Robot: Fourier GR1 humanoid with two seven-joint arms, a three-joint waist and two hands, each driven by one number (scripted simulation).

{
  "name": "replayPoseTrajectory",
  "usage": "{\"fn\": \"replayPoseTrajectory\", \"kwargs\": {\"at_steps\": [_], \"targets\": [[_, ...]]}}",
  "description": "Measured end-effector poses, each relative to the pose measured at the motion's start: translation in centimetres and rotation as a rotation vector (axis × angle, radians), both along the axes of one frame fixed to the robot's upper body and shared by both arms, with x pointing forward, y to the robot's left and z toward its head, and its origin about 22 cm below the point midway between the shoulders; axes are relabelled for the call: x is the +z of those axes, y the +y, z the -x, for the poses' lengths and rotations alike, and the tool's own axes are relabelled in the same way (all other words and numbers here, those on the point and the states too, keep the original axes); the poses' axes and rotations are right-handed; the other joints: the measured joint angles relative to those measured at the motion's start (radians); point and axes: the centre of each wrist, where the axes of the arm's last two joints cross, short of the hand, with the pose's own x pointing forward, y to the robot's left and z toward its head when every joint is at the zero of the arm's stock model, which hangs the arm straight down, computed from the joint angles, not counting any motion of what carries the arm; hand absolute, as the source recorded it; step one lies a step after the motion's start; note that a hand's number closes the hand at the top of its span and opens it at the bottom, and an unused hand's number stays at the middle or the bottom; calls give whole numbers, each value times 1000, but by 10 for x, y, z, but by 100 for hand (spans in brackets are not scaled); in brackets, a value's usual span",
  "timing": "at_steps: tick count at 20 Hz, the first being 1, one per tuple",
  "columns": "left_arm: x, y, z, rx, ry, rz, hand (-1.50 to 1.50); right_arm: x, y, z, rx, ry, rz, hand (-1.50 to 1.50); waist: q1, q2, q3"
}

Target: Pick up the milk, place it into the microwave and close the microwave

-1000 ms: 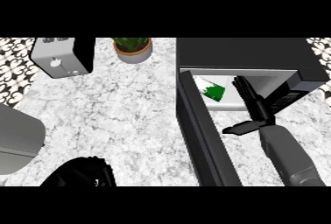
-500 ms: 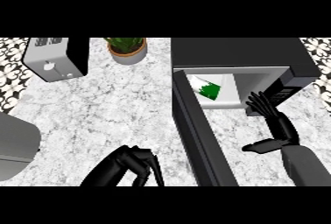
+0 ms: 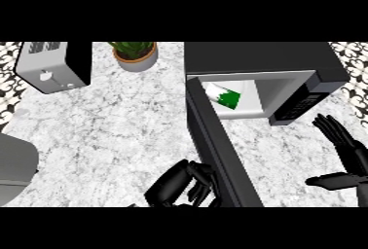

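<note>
Surface: marbled white top filling most of the frame; its widest bare stretch lies left of centre, between the toaster and the microwave door.
Microwave: black box in the upper right, its cavity facing down the frame and standing open.
Microwave door: a long dark slab swung outward, running from the cavity's left corner down to the lower middle; it splits the room for moving into a left part and a right part.
Toaster: upper left, well apart from the work.
Grey object: cut off by the left edge; what it is cannot be told.
Potted plant: upper middle, just left of the microwave.
Left robot hand: lower middle, just beside the door's outer face, fingers curled downward and holding nothing that shows.
Right robot hand: lower right, fingers spread wide and straight, empty, apart from the microwave's front.
Milk: white carton with a green mark, already inside the cavity at its left side.
Progress: picking and placing look done; only the closing is left.
Next move, as a judgement: the door needs a push from its left face, swinging rightward; the left robot hand sits near that path.
</note>
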Motion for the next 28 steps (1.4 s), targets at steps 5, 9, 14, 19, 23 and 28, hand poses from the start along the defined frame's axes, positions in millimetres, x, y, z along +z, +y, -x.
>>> {"fn": "replayPoseTrajectory", "kwargs": {"at_steps": [5, 9, 14, 19, 23, 28], "targets": [[-25, -16, -4, 33, -63, -14, 150, 18, -10, 7, 25, -29, -26, -150, -11, 2, -1], [-41, -25, -1, 72, -87, 15, 150, 37, -12, 3, 56, -57, -59, -150, -28, 5, -2], [-50, -35, -7, 99, -86, 27, 150, 62, -9, -3, 112, -91, -93, -150, -49, 10, -3], [-53, -44, -11, 107, -65, 28, 150, 85, -1, -9, 179, -113, -116, -150, -79, 15, -3], [-46, -50, -16, 134, -65, 69, 150, 102, 7, -15, 233, -118, -135, -150, -102, 20, -5], [-34, -57, -25, 200, -79, 131, 150, 128, 12, -24, 298, -129, -121, -150, -128, 26, -5]]}}
